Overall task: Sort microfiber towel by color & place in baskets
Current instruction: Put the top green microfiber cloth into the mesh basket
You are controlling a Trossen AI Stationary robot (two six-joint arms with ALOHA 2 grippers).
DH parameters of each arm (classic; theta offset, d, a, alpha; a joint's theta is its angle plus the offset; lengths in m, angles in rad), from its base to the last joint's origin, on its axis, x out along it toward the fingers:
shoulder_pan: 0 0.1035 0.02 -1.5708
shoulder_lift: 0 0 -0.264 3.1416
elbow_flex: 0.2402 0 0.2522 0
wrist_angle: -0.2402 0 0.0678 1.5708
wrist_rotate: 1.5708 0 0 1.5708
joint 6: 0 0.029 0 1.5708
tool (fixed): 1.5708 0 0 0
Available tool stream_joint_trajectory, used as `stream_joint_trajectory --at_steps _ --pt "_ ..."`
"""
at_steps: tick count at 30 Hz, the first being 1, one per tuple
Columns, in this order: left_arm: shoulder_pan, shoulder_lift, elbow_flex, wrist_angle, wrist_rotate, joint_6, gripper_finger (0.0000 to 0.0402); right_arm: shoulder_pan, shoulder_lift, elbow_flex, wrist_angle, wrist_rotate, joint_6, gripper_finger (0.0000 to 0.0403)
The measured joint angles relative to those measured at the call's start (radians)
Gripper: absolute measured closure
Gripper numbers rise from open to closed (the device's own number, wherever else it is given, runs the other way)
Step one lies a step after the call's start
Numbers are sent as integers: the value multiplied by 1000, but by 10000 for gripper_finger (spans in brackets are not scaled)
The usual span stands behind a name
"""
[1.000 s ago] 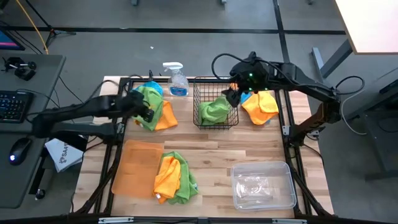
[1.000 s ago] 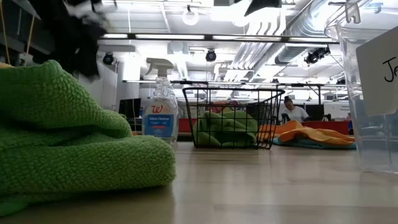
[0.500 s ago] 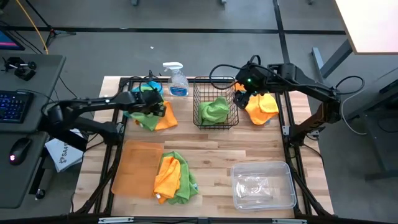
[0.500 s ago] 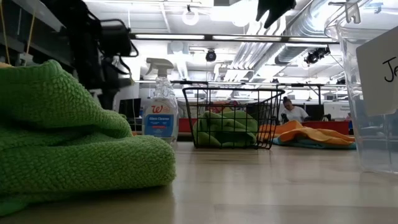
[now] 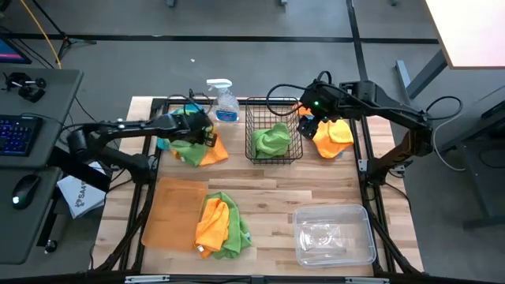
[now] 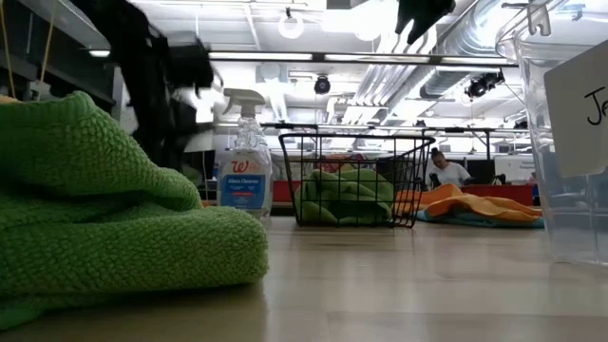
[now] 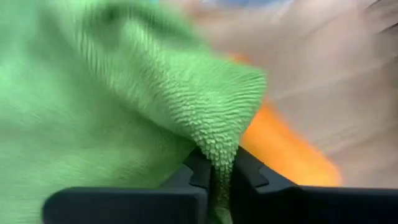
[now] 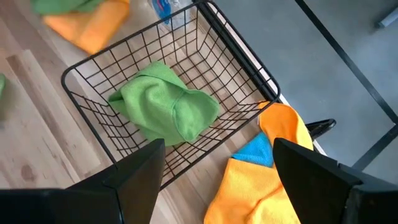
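Nearest the front edge of the table (image 5: pixel 268 185), a clear plastic bin (image 5: pixel 333 234) stands on the right side; nothing is visible inside it. To its left a flat orange tray (image 5: pixel 172 213) lies on the wood, and an orange towel (image 5: pixel 213 222) bunched with a green towel (image 5: pixel 237 234) rests partly over the tray's right edge, the green one spilling onto the table.

Farther back, in the middle, stands the black wire basket (image 5: pixel 273 132). It holds one green towel (image 8: pixel 163 110), loosely folded, and nothing else.

Right of the basket, outside it, is a heap of orange cloth (image 5: pixel 331 136) with a turquoise cloth (image 8: pixel 255 151) showing beneath it. The right gripper (image 5: pixel 308 124) hangs above the gap between basket and heap, its fingers spread wide and empty.

Left of the basket lies another heap: a lime green towel (image 5: pixel 188 146) over an orange towel (image 5: pixel 211 150), with a trace of blue at the back edge. The left gripper (image 5: pixel 207 134) is down at this heap, its fingers (image 7: pixel 200 175) pinched closed on a fold of the lime green towel.

At the far edge stands a spray bottle (image 5: pixel 224 101) with a blue label.

Count: three containers, one occupied; three green cloths in view, at least three orange; the number of blue cloths cannot be fixed.
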Motion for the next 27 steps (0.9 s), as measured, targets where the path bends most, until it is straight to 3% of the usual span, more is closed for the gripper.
stream_joint_trajectory --at_steps 7,12,19,23,27 --pt "-75 -221 225 74 -4 130 399 0 -90 0 43 0 33 108" --pt "-147 -243 370 229 -16 256 401 0 -174 0 102 42 70 108" --pt "-203 -86 430 556 60 434 401 0 -232 0 124 157 75 108" --pt "-203 62 430 771 162 465 401 0 -232 0 123 183 76 108" --pt "-203 217 430 871 187 428 401 0 -224 0 121 185 71 108"
